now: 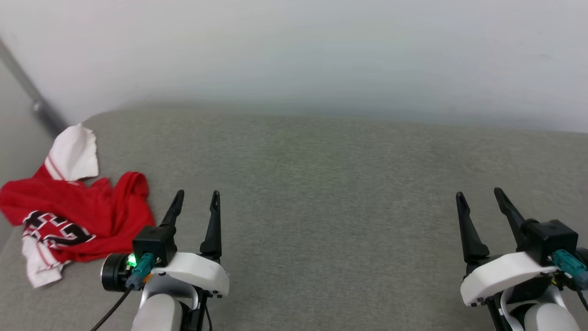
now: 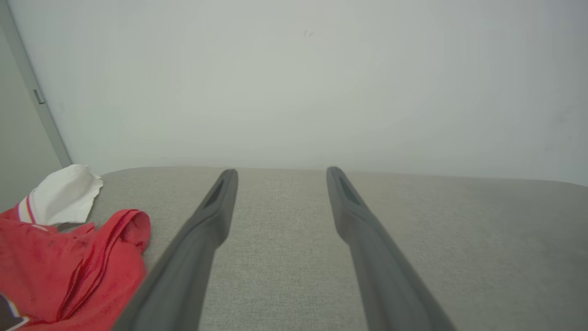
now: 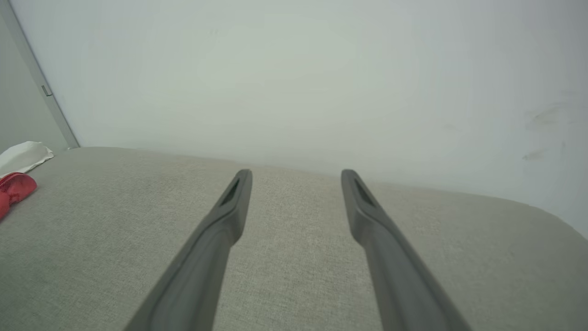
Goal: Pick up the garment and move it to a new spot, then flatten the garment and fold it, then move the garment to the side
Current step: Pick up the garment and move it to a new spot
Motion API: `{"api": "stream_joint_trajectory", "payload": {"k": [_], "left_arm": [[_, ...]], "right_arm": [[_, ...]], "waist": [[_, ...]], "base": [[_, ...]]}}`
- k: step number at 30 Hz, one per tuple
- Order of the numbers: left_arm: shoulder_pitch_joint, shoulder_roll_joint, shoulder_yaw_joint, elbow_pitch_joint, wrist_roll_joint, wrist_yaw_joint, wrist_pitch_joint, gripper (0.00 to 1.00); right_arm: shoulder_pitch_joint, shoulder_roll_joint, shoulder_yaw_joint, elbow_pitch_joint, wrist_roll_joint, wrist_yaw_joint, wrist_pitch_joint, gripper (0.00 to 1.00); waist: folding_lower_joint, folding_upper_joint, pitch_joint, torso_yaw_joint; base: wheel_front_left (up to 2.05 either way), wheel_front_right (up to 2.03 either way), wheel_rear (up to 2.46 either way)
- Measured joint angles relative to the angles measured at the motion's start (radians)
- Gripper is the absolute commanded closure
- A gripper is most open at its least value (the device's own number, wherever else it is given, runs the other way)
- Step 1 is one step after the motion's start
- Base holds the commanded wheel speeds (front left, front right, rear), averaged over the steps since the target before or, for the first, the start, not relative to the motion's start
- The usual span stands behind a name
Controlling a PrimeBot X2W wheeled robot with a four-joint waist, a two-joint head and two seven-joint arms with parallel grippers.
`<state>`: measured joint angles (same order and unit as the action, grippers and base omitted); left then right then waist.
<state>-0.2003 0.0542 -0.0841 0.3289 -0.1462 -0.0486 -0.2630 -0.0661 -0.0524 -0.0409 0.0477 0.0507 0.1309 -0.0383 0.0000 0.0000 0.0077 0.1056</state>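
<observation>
The garment (image 1: 78, 211), a red jersey with white sleeve panels and black lettering, lies crumpled at the far left of the grey cushioned surface (image 1: 330, 193). The left wrist view shows its red folds and a white sleeve (image 2: 69, 257) at the lower left, and in the right wrist view its edge (image 3: 16, 177) peeks in at far left. My left gripper (image 1: 197, 196) is open just to the right of the garment, apart from it, with nothing between its fingers. My right gripper (image 1: 480, 195) stands open far to the right over bare cushion.
A pale wall (image 1: 294, 50) rises directly behind the cushion. A grey vertical strip (image 1: 32, 99) runs down the wall at the left, near the cushion's left edge. The surface between and ahead of the grippers is bare fabric.
</observation>
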Motion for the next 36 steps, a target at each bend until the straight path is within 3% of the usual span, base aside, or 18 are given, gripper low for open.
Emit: {"api": "stream_joint_trajectory", "payload": {"k": [22,28,36], "left_arm": [[0.024,0.012,0.118,-0.037,-0.017,0.025,0.0,0.0],[0.029,0.012,0.118,-0.058,0.003,0.023,0.0,0.0],[-0.016,0.011,0.116,-0.05,0.003,0.017,0.0,0.0]], "right_arm": [[-0.021,0.001,0.076,-0.053,-0.005,0.0,0.026,0.0],[-0.022,0.001,0.079,-0.055,-0.005,0.0,0.03,0.0],[-0.038,0.001,0.08,-0.064,-0.009,0.0,0.04,0.0]], "waist": [[0.0,0.0,0.028,0.34],[0.0,0.0,0.033,0.373],[0.0,0.0,0.052,0.364]], "base": [[0.0,0.0,0.0],[0.0,0.0,0.0],[0.0,0.0,0.0]]}}
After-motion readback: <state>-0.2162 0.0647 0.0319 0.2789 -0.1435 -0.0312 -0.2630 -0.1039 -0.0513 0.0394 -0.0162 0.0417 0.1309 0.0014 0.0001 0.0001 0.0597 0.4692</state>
